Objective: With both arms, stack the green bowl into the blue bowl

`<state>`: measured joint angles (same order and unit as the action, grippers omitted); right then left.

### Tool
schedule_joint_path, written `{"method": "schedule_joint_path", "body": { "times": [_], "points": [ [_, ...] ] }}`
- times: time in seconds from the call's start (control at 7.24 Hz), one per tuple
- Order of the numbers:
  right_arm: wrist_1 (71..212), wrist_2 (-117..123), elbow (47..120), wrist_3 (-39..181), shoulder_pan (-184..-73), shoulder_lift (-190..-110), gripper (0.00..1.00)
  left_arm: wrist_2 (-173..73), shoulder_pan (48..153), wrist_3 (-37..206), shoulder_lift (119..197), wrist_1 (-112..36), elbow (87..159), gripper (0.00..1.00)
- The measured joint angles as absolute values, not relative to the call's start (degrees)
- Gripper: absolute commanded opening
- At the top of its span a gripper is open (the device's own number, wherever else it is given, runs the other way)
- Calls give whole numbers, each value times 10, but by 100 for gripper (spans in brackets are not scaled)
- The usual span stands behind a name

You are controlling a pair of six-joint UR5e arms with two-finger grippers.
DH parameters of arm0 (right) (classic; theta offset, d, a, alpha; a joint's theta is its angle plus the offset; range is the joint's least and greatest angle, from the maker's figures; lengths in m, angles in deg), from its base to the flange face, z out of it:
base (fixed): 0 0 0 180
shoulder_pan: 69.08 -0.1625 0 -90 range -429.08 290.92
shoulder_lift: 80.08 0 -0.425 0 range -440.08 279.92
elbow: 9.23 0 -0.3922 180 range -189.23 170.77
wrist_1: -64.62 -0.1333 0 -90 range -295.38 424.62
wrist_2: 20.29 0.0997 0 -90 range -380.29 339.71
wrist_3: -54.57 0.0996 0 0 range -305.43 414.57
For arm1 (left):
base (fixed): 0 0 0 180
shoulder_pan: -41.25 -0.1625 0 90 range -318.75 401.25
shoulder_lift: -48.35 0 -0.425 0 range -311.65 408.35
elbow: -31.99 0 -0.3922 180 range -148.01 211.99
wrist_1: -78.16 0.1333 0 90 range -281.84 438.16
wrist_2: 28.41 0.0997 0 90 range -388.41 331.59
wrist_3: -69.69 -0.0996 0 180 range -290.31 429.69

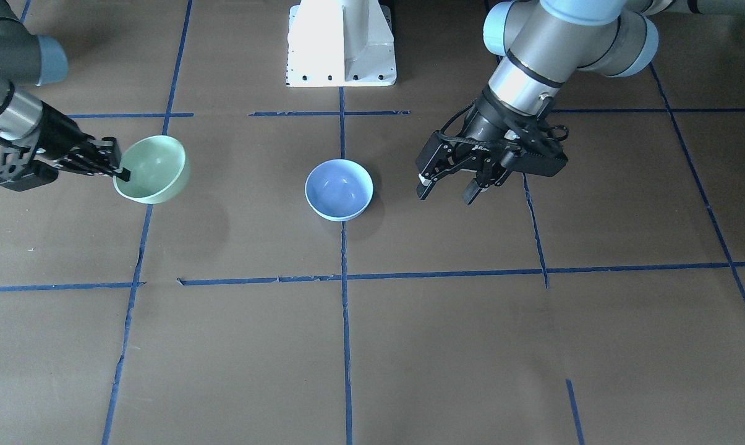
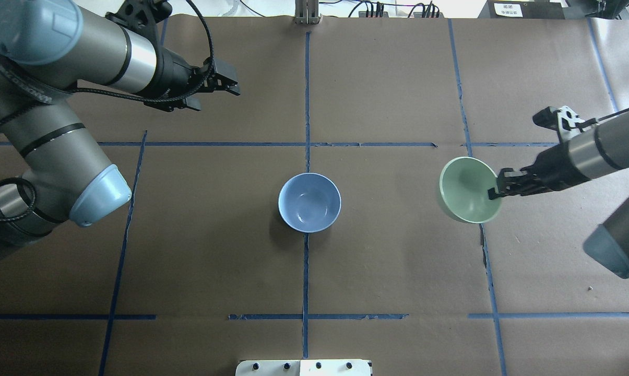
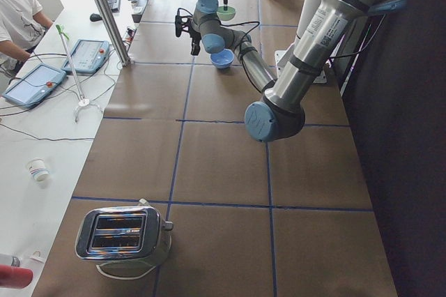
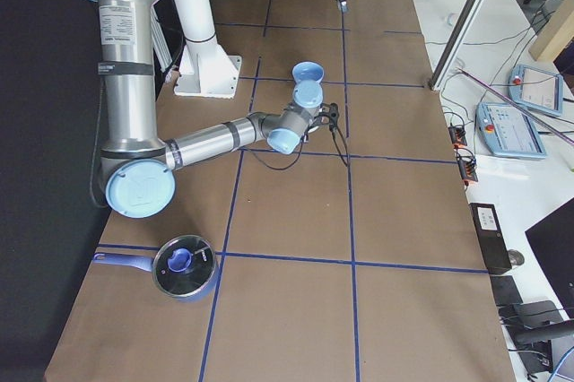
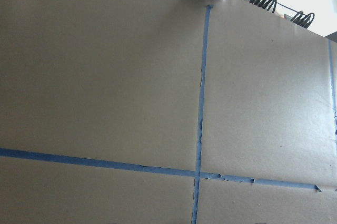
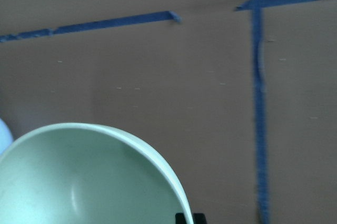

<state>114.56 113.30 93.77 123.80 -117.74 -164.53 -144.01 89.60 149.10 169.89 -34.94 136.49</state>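
The pale mint-green bowl (image 2: pixel 468 190) hangs tilted above the table on the robot's right side. My right gripper (image 2: pixel 494 192) is shut on its rim. It also shows in the front view (image 1: pixel 153 169) with the gripper (image 1: pixel 120 172), and fills the bottom left of the right wrist view (image 6: pixel 89 176). The blue bowl (image 2: pixel 309 202) stands upright at the table's middle, also in the front view (image 1: pixel 339 189). My left gripper (image 1: pixel 447 190) is open and empty, raised to the blue bowl's side; overhead it (image 2: pixel 225 90) is at upper left.
Brown paper with blue tape lines (image 2: pixel 306 104) covers the table. The white pedestal base (image 1: pixel 341 43) stands at the robot's side. A toaster (image 3: pixel 124 234) sits at the left end. A lidded blue pot (image 4: pixel 182 267) sits at the right end. An operator (image 3: pixel 17 14) sits beside the table.
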Motion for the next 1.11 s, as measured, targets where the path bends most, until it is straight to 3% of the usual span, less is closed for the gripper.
{"method": "schedule_joint_path", "body": {
  "times": [0.55,1.11],
  "points": [
    [1234,949,921,1463,-1007,-1443,0,-1451,914,1493,1692,-350,1376,91],
    [1268,922,896,1473,-992,-1413,0,-1451,912,1492,1692,-351,1372,92]
  ]
}}
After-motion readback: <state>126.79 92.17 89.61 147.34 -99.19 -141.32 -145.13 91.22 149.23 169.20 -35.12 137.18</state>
